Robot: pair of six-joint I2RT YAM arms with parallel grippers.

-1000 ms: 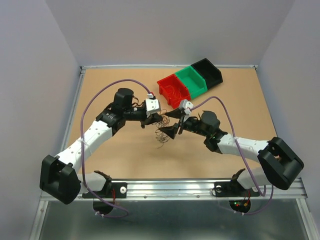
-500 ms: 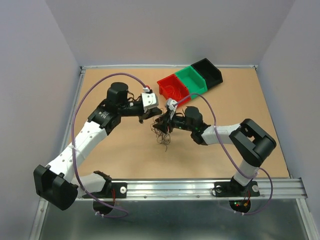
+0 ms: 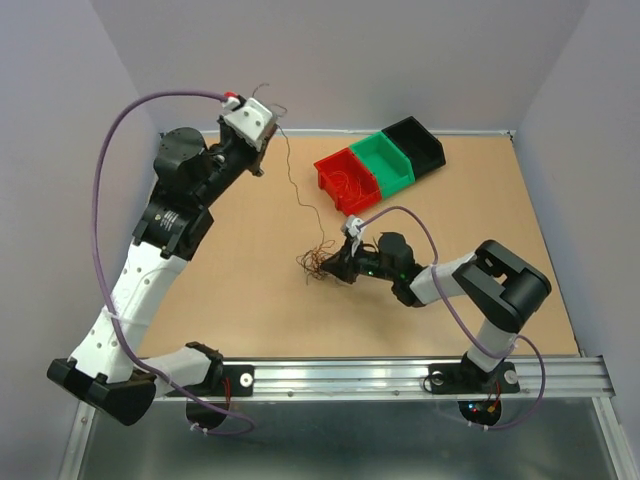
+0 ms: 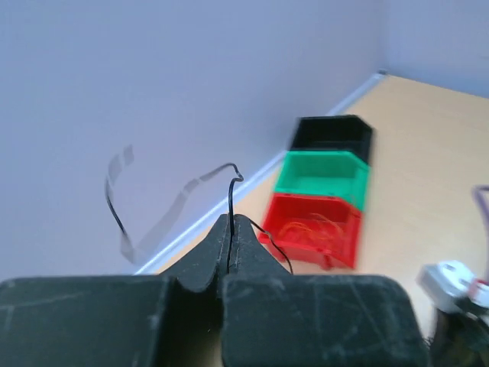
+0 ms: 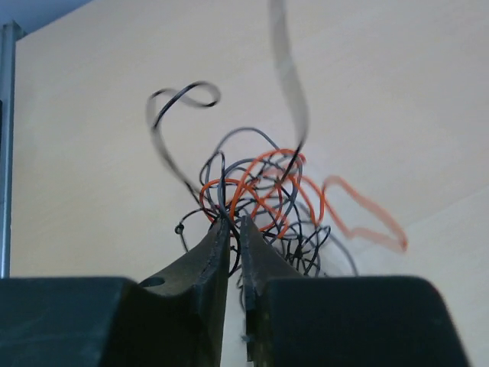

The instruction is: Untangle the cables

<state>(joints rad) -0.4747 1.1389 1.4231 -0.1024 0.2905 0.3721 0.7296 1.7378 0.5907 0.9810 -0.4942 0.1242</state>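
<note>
Strands of red-orange and black form the clump of cables (image 3: 318, 264) (image 5: 260, 191), which lies on the desk (image 3: 230, 300) a little in front of the red bin (image 3: 347, 180). The right gripper (image 3: 336, 266) (image 5: 233, 223) sits low at the clump's right edge, its jaws drawn nearly together with only a thin slit between them, pinching strands at the tips. The left gripper (image 3: 260, 158) (image 4: 231, 223) is raised high near the back-left corner, pressed together on one black wire (image 3: 290, 180) (image 4: 231, 191). That wire runs in a wavy line down to the clump. Thin orange wires lie inside the red bin, and the green bin (image 3: 382, 163) and black bin (image 3: 414, 143) stand in a row beside it.
</note>
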